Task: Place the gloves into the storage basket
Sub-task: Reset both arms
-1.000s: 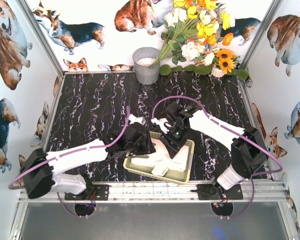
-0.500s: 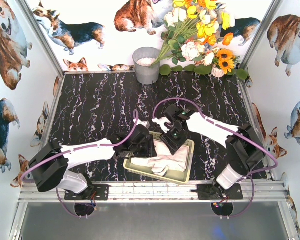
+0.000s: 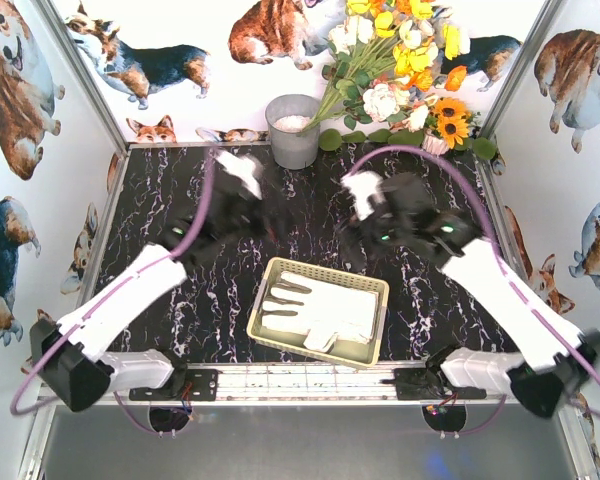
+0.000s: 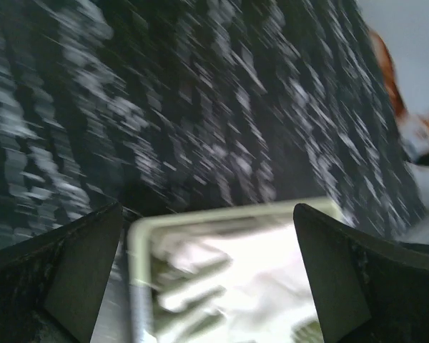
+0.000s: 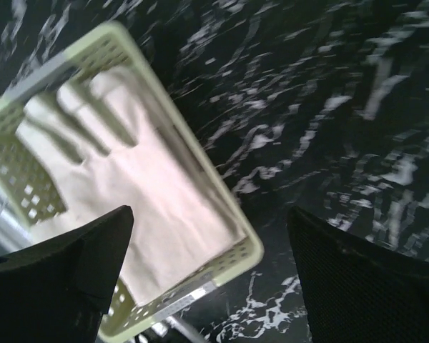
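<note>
A: Looking at the gloves (image 3: pixel 320 310), where do they lie?
B: Flat in the basket (image 3: pixel 326 271), a pale pile, fingers pointing left in the top view. The basket sits on the surface (image 3: pixel 180 200), near its front edge.
A: And the left end effector (image 4: pixel 207 214)?
B: Released, fingers wide, nothing between them, above the surface beyond the basket.
A: The right end effector (image 5: pixel 211 214)?
B: Likewise spread and empty, hovering beyond the basket's far edge.
</note>
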Tool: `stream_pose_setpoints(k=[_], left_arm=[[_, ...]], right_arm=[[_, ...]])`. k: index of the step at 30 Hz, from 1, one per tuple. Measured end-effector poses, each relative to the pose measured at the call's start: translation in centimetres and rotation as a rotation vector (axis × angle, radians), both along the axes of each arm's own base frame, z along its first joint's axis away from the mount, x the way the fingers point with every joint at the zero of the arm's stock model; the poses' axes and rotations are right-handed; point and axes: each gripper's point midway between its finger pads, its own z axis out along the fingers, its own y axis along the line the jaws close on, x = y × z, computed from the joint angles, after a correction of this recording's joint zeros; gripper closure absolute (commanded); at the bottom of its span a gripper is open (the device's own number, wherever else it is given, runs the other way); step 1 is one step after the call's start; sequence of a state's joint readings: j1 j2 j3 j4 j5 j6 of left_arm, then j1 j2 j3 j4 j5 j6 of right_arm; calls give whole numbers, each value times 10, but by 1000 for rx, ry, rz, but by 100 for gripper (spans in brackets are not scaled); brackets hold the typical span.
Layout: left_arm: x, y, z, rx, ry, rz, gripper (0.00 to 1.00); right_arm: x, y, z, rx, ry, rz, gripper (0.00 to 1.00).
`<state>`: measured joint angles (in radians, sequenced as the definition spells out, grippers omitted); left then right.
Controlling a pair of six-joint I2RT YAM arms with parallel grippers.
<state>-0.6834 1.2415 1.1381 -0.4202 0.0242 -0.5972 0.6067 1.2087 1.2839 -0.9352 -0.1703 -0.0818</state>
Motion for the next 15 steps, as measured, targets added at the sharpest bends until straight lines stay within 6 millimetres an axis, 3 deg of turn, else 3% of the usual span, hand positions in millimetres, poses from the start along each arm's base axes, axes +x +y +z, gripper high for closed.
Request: stream_pose_setpoints(k=[2, 4, 7, 11, 15], left_arm=[[33, 41, 14, 33, -69, 92, 0], [64, 96, 16, 93, -117, 220, 0], [86, 179, -10, 183, -160, 413, 0], [63, 260, -85, 306, -157, 611, 0], [34, 278, -147, 410, -217, 618, 0]], right_arm=[[13, -19, 19, 48, -66, -102, 3], [32, -48, 27, 88, -126, -249, 0], [55, -99, 11, 105, -184, -478, 0], [64, -157, -52, 64, -235, -724, 0], [55, -181, -120, 21, -315, -823, 0]])
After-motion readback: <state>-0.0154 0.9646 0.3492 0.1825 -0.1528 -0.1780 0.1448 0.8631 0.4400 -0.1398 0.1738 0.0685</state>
